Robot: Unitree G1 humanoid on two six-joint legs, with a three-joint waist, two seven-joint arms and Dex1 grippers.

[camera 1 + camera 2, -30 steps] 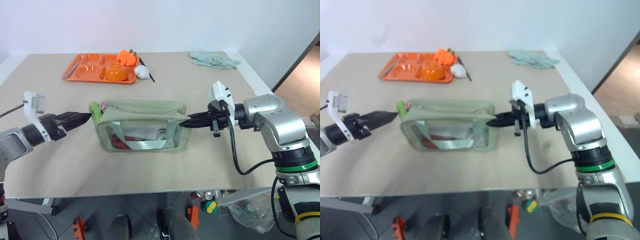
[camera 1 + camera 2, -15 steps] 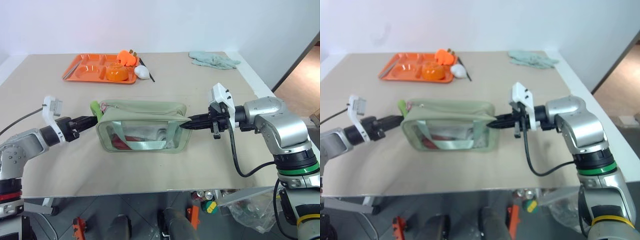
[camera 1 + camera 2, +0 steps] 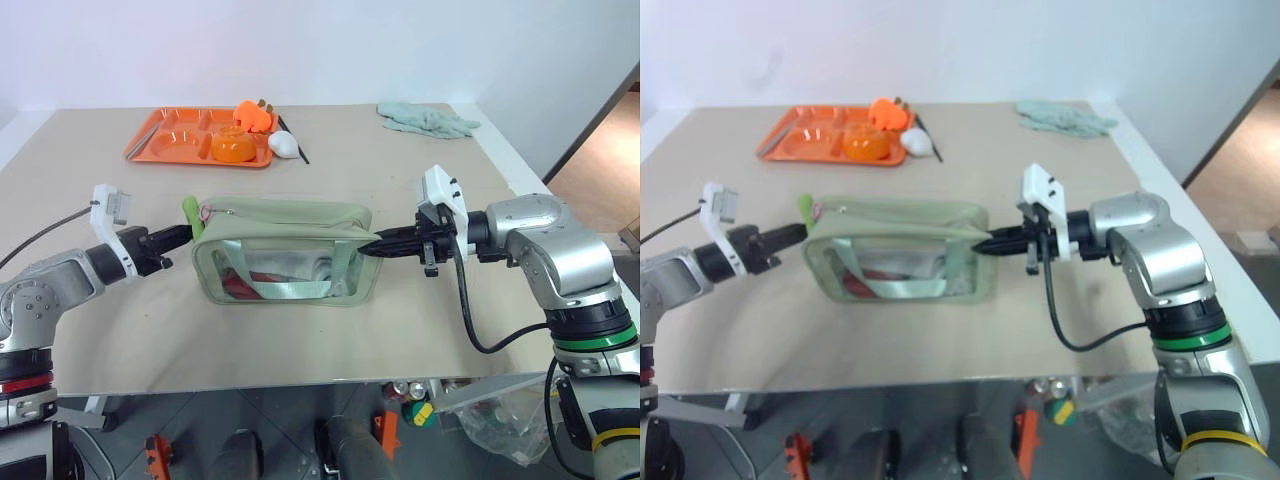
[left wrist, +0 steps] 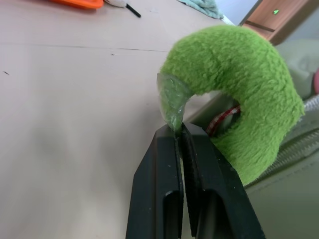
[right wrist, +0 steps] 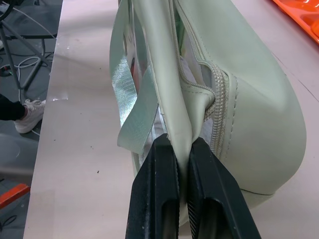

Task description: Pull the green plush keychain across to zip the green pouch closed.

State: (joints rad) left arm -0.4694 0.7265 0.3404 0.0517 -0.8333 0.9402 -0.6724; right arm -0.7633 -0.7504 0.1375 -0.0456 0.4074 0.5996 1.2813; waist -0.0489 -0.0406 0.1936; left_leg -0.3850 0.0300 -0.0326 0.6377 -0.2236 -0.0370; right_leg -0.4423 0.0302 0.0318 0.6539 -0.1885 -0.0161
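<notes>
left wrist view is showing the left gripper [image 4: 178, 133] with its two black fingers pressed together on a thin clear tab at the edge of the small lime-green round plush keychain [image 4: 239, 89], so the grip is sitting on a sliver rather than on the fuzzy body. that plush is looking very light and squashy, and the tab is looking slick, so it is likely to slip out if tugged hard; a hold deeper on the plush or nearer its ring would probably be surer. the keychain is hanging at the left end of the pale sage-green rectangular fabric pouch [image 3: 285, 215] with rounded corners and a clear plastic window, which is standing on the beige table [image 3: 300, 340] near its middle. the pouch is looking soft and floppy, likely to drag along unless anchored. the right gripper [image 5: 182, 144] is pinching shut on the pouch's fabric edge at the opposite end, beside the zipper teeth, seemingly bracing it.
</notes>
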